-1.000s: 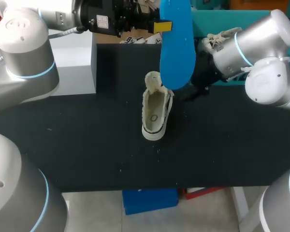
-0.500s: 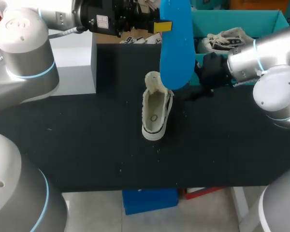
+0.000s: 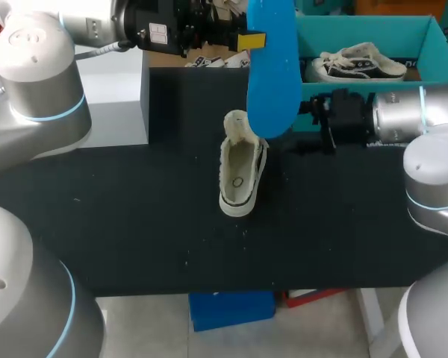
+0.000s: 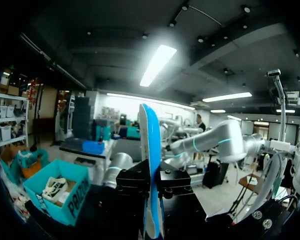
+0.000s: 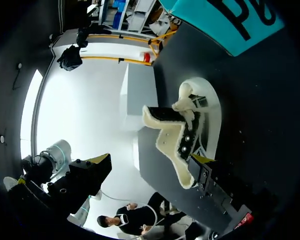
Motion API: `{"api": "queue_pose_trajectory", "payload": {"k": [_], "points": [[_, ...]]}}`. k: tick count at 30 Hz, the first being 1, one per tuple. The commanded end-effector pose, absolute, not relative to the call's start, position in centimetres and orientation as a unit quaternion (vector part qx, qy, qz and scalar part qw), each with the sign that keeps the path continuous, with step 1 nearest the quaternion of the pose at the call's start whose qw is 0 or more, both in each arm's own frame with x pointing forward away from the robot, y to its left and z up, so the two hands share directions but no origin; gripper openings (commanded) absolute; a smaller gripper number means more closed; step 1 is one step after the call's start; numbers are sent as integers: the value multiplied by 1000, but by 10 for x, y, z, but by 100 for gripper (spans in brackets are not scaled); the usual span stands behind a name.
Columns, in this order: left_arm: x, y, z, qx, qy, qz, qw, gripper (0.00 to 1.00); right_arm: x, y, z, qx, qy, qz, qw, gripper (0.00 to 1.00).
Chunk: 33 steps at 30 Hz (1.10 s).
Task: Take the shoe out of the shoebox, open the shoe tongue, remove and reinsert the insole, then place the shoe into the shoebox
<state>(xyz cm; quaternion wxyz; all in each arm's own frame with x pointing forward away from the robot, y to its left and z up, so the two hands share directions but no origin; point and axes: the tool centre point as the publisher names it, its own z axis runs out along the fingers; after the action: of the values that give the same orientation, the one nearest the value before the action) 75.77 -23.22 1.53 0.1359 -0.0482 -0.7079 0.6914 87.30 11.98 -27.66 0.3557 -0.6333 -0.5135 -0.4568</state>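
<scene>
A blue insole point(image 3: 273, 71) hangs upright above the table, and my left gripper point(image 3: 248, 39) is shut on its upper part. In the left wrist view the insole point(image 4: 150, 150) stands edge-on, clamped in that gripper point(image 4: 151, 183). Below it a cream shoe point(image 3: 241, 170) stands on its sole on the black table point(image 3: 134, 224), its mouth wide and its tongue pulled up. To the shoe's right my right gripper point(image 3: 319, 121) is open and holds nothing. In the right wrist view the shoe point(image 5: 187, 132) lies ahead of the spread gripper point(image 5: 150, 162), apart from it.
The teal shoebox point(image 3: 358, 30) stands at the back right with a second shoe point(image 3: 358, 63) inside; the left wrist view also shows this shoebox point(image 4: 70, 202). A grey block point(image 3: 116, 97) sits at the back left.
My right arm has drawn back to the right, uncovering the shoebox and the shoe in it. The left arm, the insole and the cream shoe have not moved.
</scene>
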Motion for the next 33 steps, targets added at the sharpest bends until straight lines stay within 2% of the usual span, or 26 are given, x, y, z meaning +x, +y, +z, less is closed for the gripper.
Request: {"api": "queue_pose_trajectory", "payload": {"k": [1,12,19,23,33], "points": [[757,-233,15,-48,-708,691,135,0,870,118,-272,-607,-506,-486,373,100],[757,-233,15,-48,-708,691,135,0,868,121,-252,-560,-500,-503,428,100],[740,-235,1,-157,-767,603,-153,0,868,121,-252,-560,-500,-503,428,100],[736,-238,-30,-166,-773,565,-234,0,868,121,-252,-560,-500,-503,428,100],[736,-238,-30,-166,-773,565,-234,0,868,121,-252,-560,-500,-503,428,100]]}}
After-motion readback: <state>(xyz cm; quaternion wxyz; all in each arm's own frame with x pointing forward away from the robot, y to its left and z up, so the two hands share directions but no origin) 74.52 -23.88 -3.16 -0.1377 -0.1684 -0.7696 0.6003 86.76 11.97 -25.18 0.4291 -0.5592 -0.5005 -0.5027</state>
